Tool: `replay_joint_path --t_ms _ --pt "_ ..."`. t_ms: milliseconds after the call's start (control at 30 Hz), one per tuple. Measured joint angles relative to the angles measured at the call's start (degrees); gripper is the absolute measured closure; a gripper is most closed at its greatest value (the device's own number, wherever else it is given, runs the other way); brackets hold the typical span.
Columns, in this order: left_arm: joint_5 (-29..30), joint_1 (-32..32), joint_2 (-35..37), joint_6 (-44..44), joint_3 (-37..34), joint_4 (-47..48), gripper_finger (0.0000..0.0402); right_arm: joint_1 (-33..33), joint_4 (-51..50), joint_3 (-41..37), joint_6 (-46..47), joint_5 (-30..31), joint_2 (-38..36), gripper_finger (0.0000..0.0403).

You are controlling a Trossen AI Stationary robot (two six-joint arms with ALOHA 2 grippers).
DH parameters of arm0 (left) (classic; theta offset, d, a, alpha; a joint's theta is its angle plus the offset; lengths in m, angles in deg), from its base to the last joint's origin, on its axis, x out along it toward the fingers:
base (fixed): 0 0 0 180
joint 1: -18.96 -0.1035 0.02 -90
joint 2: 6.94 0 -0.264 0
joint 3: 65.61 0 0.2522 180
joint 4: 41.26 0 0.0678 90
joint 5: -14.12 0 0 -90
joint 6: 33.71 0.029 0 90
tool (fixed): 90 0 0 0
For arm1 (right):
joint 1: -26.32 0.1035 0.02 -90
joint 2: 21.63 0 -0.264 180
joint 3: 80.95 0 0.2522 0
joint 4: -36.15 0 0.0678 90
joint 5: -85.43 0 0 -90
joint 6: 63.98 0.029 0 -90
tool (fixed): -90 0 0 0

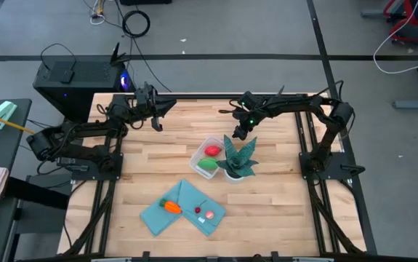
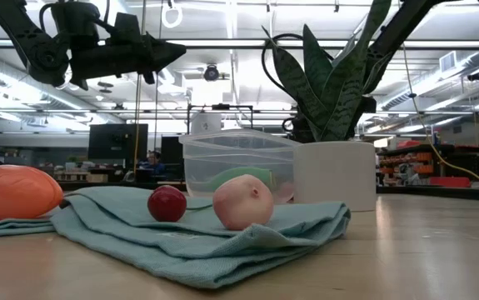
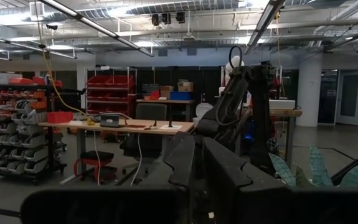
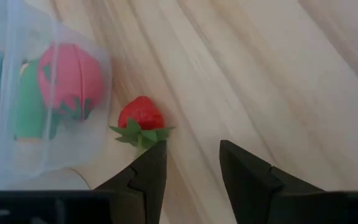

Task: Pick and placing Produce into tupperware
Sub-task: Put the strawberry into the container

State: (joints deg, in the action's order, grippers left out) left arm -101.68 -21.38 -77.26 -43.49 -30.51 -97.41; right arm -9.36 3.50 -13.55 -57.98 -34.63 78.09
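At the near edge of the wooden table (image 1: 281, 211) lies a folded teal cloth (image 1: 158, 217), rumpled at its front hem in the low view. On it rest an orange carrot-like piece (image 1: 171, 207) toward the left, a small dark red round piece (image 1: 198, 211) and, just right of that, a pale pink piece (image 1: 210, 215); the three lie apart from one another.

Farther back, near the table's middle, stands the tupperware (image 1: 203, 151), a clear squarish box with rounded corners. Inside it lie a red round fruit (image 1: 212, 151) with a green leafy base and, on the near side, a green oval (image 1: 207, 165); the two look to be touching. Hard against the box's right side stands a white pot (image 2: 333, 173) holding a spiky teal-leaved plant (image 1: 239, 155), whose leaves reach over the box's right rim.

Just beyond the box a small red strawberry (image 4: 140, 114) with a green calyx lies on the bare wood, close to the box wall but outside it.

The right gripper (image 4: 193, 163) hovers above that strawberry, its jaws parted and empty, the berry sitting just off one fingertip.

Far left, the left gripper (image 1: 166, 106) hangs high above the table's back edge, its jaws pressed nearly together with nothing between them.
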Motion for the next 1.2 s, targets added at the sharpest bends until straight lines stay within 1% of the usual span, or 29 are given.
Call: replay_joint_path --t_ms 300,533,900,1200 --pt "0.00 0.00 0.00 0.08 0.00 0.04 0.0369 0.00 -0.90 0.00 -0.68 0.36 -0.02 0.0217" --pt "0.00 0.00 0.00 0.08 0.00 0.02 0.0361 0.21 -1.18 0.00 -1.70 0.52 -0.02 0.0220" --pt "0.00 0.00 0.00 0.06 0.00 0.04 0.0372 2.26 -1.25 0.00 -1.57 2.37 -0.02 0.0218" --pt "0.00 0.00 0.00 0.06 0.00 0.03 0.0361 2.93 -1.22 -0.02 -1.13 3.25 -0.02 0.0218"
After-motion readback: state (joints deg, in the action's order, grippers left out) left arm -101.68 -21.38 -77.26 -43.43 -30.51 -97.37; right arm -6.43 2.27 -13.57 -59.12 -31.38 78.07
